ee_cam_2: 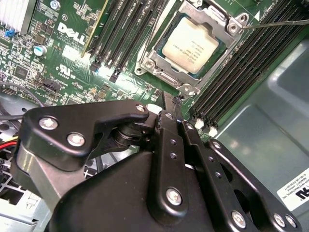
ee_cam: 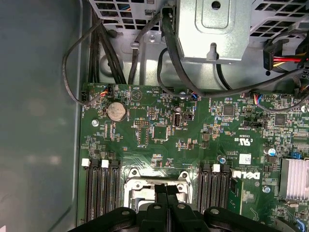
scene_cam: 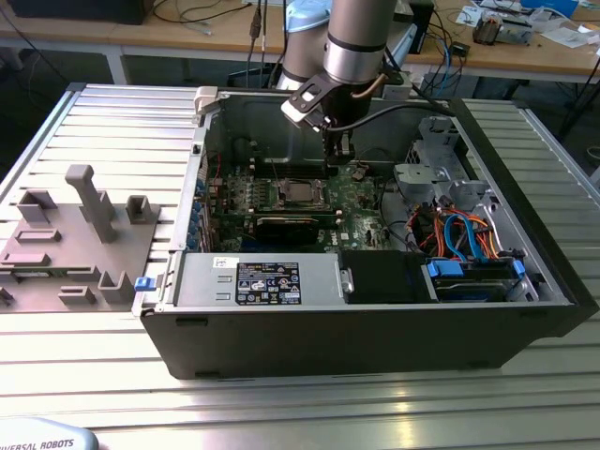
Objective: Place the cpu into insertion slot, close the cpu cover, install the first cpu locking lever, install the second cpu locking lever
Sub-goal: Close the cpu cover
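The cpu (ee_cam_2: 195, 43), a silver-grey square, lies in the insertion slot (scene_cam: 300, 194) on the green motherboard (scene_cam: 361, 202) inside the open computer case. The silvery cpu cover (ee_cam_2: 163, 33) lies flat around it as a frame. A thin metal lever rod (ee_cam_2: 277, 22) runs off from one corner of the socket. My gripper (scene_cam: 336, 142) hangs above the board, just behind the socket and to the exterior view's right of it. In both wrist views its black fingers (ee_cam_2: 170, 121) press together with nothing between them, the fingertips (ee_cam: 161, 189) over the socket's edge.
Black memory slots (ee_cam_2: 120, 34) flank the socket on both sides. A long black card (scene_cam: 291, 225) lies in front of it. Case walls (scene_cam: 356, 323), a drive cage (ee_cam: 212, 29) and loose cables (scene_cam: 464, 234) crowd the board. A grey parts fixture (scene_cam: 80, 239) sits on the table at the exterior view's left.
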`<state>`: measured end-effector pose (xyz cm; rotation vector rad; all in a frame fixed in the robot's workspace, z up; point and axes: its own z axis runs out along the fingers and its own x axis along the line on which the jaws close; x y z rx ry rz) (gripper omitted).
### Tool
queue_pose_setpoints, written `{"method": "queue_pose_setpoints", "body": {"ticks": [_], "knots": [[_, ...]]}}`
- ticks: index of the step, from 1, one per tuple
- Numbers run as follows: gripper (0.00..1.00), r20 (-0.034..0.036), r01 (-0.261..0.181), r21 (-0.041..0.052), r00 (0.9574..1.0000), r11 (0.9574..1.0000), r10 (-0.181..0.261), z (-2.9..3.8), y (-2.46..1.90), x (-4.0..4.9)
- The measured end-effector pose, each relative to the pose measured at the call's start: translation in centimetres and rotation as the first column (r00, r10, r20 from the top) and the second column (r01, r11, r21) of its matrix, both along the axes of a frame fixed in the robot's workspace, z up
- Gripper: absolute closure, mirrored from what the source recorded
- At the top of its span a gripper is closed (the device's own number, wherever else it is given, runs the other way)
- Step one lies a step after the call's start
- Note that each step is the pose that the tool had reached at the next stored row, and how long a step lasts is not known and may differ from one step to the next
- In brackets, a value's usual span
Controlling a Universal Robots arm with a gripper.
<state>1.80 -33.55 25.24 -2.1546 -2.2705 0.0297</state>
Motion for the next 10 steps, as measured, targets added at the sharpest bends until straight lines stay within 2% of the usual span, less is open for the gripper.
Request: {"method": "queue_pose_setpoints", "body": {"ticks": [10], "knots": [[0.89, 0.0, 0.0, 0.0, 1.0, 1.0, 0.0, -0.17, 0.0, -0.1]]}}
